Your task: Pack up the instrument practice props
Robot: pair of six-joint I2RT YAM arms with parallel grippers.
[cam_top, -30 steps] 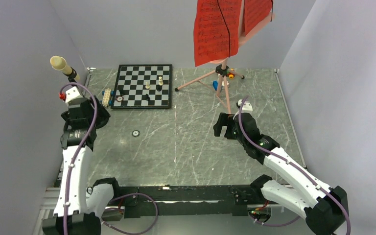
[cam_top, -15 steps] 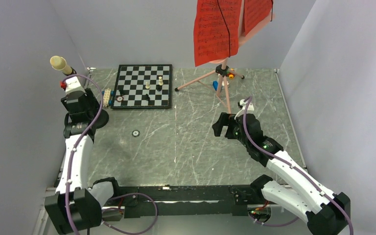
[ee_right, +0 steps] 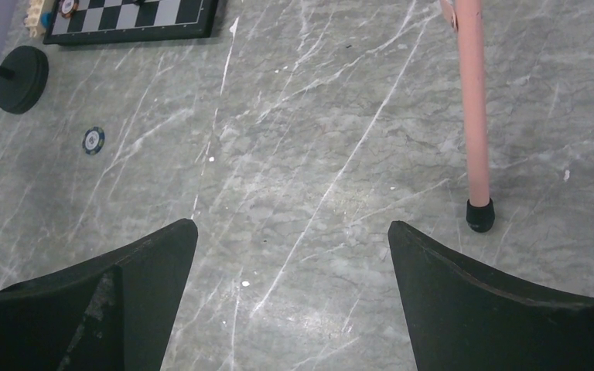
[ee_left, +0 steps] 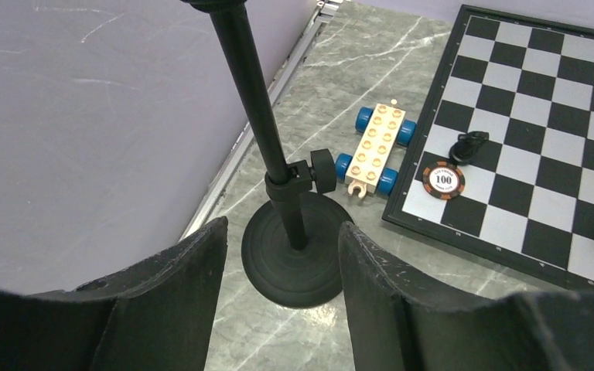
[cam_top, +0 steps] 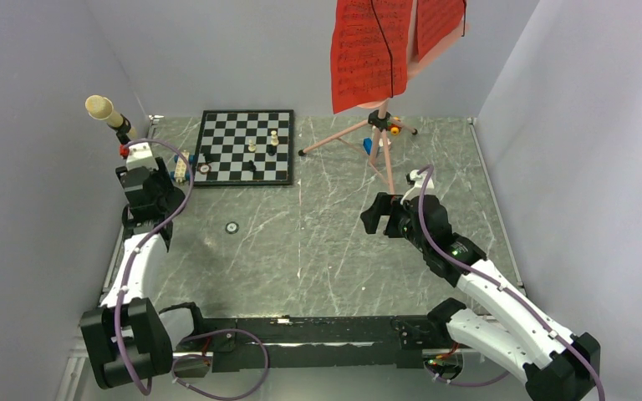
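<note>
Right, the left gripper [ee_left: 282, 232] hangs low by the microphone stand [ee_left: 292, 220] in the table's far-left corner, fingers partly apart either side of the black pole [ee_left: 255, 108] and, as far as this angle tells, not yet touching it, nothing held. Best to centre on the pole above the clamp knob [ee_left: 323, 170] and squeeze squarely, since the foam head [cam_top: 99, 107] sits high and could tip the lot. Tight spot: the wall [ee_left: 85, 116] is close, with a wheeled toy brick [ee_left: 377, 147] and the chessboard [ee_left: 526, 116] just beside the base [ee_left: 309, 270]. The right gripper [ee_right: 294, 232] gapes wide, empty, near a pink leg [ee_right: 472, 116] of the music stand [cam_top: 384, 163], red pages [cam_top: 369, 54] up top
</note>
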